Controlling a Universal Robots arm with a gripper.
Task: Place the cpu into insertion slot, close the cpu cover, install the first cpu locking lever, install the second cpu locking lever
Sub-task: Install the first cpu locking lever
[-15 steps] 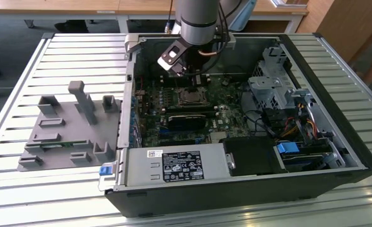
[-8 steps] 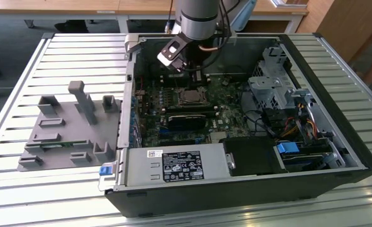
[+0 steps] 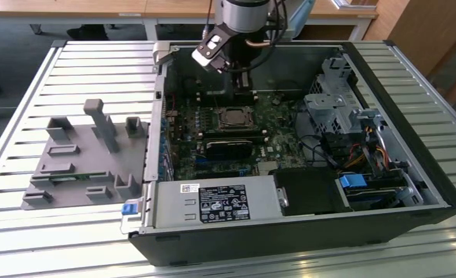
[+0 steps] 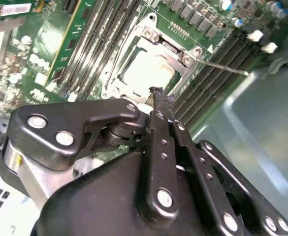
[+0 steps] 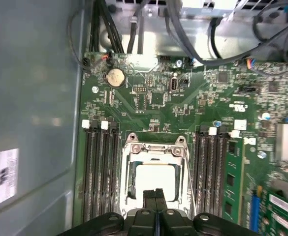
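Black two-finger gripper: fingers pressed together, nothing held. Small flat square pale-metal cpu: we log it seated directly beneath the fingertips, framed by the thin grey metal cpu cover. We judge it light, rigid and fragile, to be held by its edges only.

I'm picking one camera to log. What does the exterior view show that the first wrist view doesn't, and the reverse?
Exterior view: the whole open computer case on a slatted table, a grey fixture block beside it on that view's left. First wrist view: a round coin battery, and the gripper, jaws shut, by the cpu cover. Both: the green motherboard and the cpu framed by that cover.
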